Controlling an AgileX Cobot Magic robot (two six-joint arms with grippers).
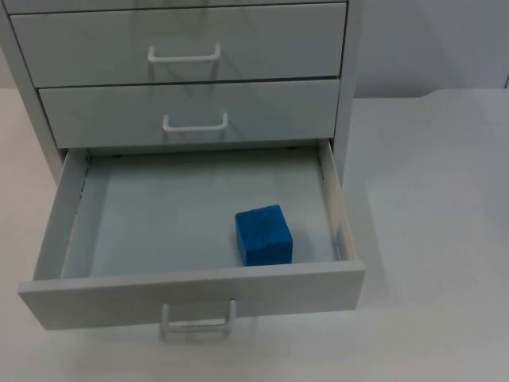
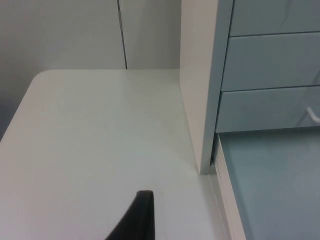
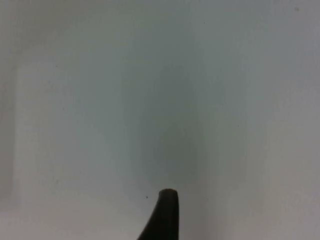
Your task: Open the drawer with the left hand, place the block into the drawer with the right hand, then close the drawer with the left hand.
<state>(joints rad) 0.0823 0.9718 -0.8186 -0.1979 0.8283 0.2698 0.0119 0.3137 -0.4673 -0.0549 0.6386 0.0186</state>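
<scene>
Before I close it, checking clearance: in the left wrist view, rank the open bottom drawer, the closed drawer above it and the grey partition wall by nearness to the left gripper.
From the left gripper:
1. Open white bottom drawer, alongside.
2. Closed white drawer, directly above it.
3. Grey partition wall, beyond both.

Soft even overhead light; faint shadow right of cabinet [image 1: 350,48]; right wrist view hazy, featureless.

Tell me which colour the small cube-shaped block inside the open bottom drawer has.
The small cube-shaped block is blue; the top view shows it best.
</scene>
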